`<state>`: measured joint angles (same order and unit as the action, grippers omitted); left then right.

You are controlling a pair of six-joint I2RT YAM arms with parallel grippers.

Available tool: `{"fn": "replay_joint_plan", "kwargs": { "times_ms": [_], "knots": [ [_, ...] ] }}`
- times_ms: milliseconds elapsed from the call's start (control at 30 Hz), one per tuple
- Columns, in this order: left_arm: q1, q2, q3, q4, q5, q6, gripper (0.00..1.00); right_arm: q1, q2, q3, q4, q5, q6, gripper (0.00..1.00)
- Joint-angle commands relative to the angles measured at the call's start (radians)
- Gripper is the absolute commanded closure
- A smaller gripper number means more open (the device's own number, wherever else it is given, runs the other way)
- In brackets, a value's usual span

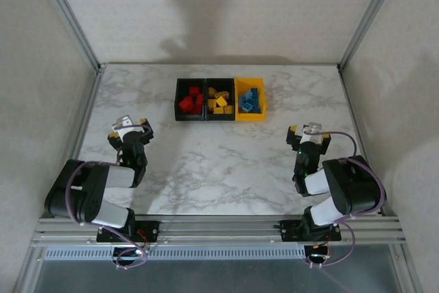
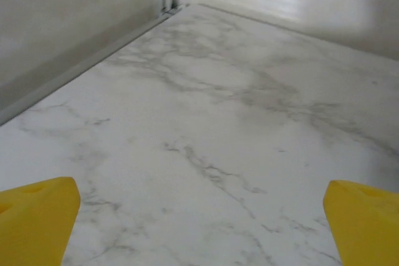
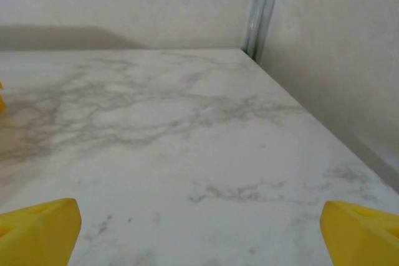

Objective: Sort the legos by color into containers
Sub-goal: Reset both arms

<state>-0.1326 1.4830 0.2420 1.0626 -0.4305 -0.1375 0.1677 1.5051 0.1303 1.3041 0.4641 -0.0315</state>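
Three joined bins stand at the back centre of the marble table. The left black bin (image 1: 178,108) holds red legos (image 1: 190,99). The middle black bin (image 1: 220,83) holds yellow legos (image 1: 219,101). The yellow-orange bin (image 1: 250,116) on the right holds blue legos (image 1: 251,101). My left gripper (image 1: 129,126) is raised at the near left, well away from the bins. It is open, and bare marble lies between its yellow fingertips (image 2: 38,219). My right gripper (image 1: 309,132) sits at the near right, also open, with nothing between its fingertips (image 3: 37,228).
White walls with aluminium posts (image 1: 68,15) (image 1: 370,12) enclose the table on three sides. The left wall's base rail (image 2: 81,66) runs close to my left gripper. A corner post (image 3: 262,7) stands ahead of my right gripper. An aluminium rail (image 1: 219,228) carries both arm bases.
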Motion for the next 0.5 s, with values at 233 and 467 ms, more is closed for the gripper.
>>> {"fn": "replay_joint_plan", "kwargs": {
  "times_ms": [233,467],
  "knots": [
    [0.021,0.066,-0.037,0.29,0.074,0.052,0.01,-0.092,0.045,0.067,0.03,-0.174,0.067,0.01],
    [0.019,0.06,-0.035,0.274,0.075,0.052,0.01,-0.123,0.041,0.077,0.005,-0.232,0.078,0.01]
  ]
}}
